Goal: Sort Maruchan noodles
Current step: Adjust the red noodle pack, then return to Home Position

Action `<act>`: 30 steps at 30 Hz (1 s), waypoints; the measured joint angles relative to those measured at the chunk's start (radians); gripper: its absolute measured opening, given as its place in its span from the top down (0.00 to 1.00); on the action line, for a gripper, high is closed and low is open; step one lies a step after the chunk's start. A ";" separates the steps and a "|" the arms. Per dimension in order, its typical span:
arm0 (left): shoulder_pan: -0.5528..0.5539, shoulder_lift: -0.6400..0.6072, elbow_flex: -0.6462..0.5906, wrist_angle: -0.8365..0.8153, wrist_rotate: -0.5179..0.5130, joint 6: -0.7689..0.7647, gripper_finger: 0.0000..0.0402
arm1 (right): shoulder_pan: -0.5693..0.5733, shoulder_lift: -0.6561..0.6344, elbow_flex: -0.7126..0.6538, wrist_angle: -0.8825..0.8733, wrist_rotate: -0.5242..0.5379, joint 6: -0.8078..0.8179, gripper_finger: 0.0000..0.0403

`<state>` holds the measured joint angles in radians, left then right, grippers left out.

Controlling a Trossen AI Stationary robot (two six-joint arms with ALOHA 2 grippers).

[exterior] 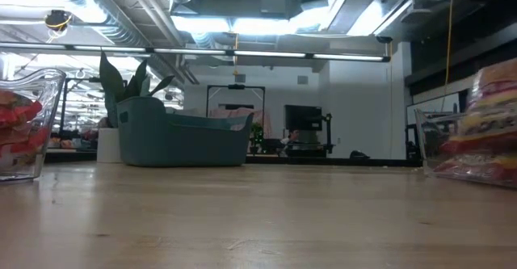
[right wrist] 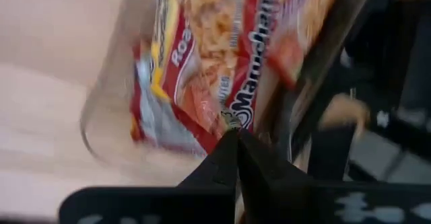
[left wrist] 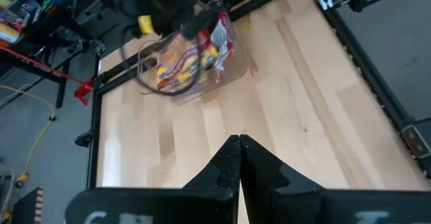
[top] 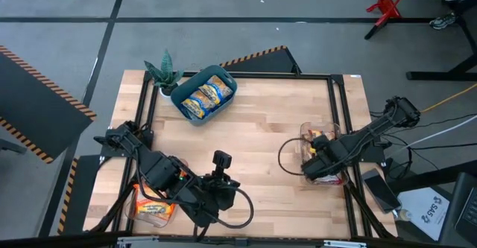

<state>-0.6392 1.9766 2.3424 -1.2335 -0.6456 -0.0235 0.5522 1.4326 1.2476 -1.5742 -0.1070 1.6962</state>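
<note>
- Packets of Maruchan noodles in blue-white and yellow crinkly wrappers (top: 205, 97) lie in our teal plastic bin (top: 226, 80) at the table's far edge, just beside a small potted green plant (top: 164, 72).
- Orange-yellow packets (top: 153, 209) sit in a clear plastic tray (top: 136, 216) under the left arm.
- Red-white packets (right wrist: 202, 83) fill the clear plastic tray (top: 307, 131) on the right side.
- Our right gripper (right wrist: 237, 135) hangs at that tray, fingers closed on the edge of a packet.
- Our left gripper (left wrist: 239, 143) points across the bare wooden table (top: 261, 136), fingers closed on nothing.
</note>
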 joint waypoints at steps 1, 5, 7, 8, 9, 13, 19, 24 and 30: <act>0.004 0.000 0.000 0.000 0.000 0.000 1.00 | 0.013 -0.002 0.000 0.002 -0.024 0.001 1.00; 0.017 0.000 0.000 -0.009 -0.001 0.000 1.00 | 0.050 -0.009 0.000 0.000 -0.015 0.005 1.00; 0.026 0.000 0.000 -0.010 0.000 0.000 1.00 | 0.065 -0.008 -0.013 0.007 -0.025 0.004 1.00; 0.030 0.000 -0.003 -0.007 0.000 0.000 1.00 | 0.064 -0.008 -0.027 0.002 -0.047 0.002 1.00; 0.036 0.000 -0.011 -0.003 -0.001 0.000 1.00 | 0.063 -0.008 -0.042 0.001 -0.078 -0.008 1.00; 0.060 0.001 -0.056 -0.002 -0.001 0.008 1.00 | 0.064 -0.008 -0.118 0.001 -0.195 -0.032 0.99; 0.107 0.001 -0.209 0.069 -0.001 0.008 1.00 | 0.064 -0.008 -0.172 0.028 -0.235 -0.057 0.88; 0.123 0.001 -0.335 0.137 0.001 0.008 1.00 | 0.064 -0.008 -0.151 0.041 -0.207 -0.063 0.72; 0.114 0.001 -0.386 0.172 0.000 0.000 1.00 | 0.064 -0.008 -0.058 0.105 0.102 -0.026 0.65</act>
<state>-0.5251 1.9776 1.9566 -1.0620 -0.6459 -0.0235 0.6163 1.4250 1.1898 -1.4694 -0.0045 1.6704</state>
